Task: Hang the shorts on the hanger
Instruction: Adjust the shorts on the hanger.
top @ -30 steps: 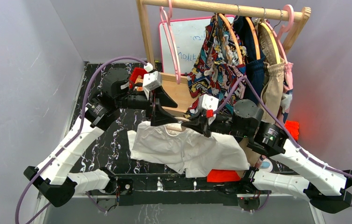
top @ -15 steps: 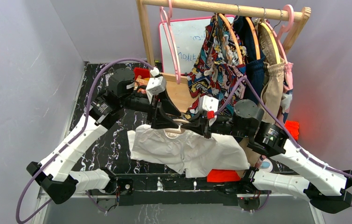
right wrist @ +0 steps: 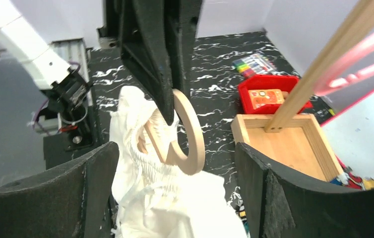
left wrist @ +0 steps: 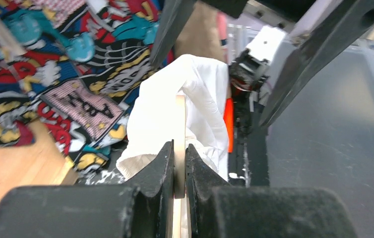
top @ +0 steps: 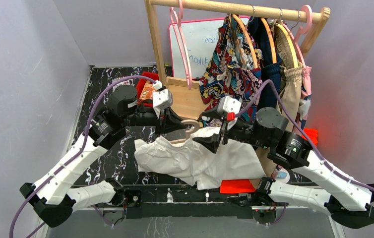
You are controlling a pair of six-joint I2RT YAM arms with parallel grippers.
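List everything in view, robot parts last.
shorts: one, white, mid-table, bunched over the hanger
hanger: one, cream, hook sticking out of the shorts
clothes rack: one, wood, far side
pink hangers: at least two, on the rail
comic-print garment: one, multicolour, hanging
tan garment: one, hanging right
whiteboard: one, pink-framed, behind the rack
red box: one, far left
markers: one set, multicolour, beyond the box
table: black marble
left gripper: shut on the hanger
right gripper: open, facing the hook
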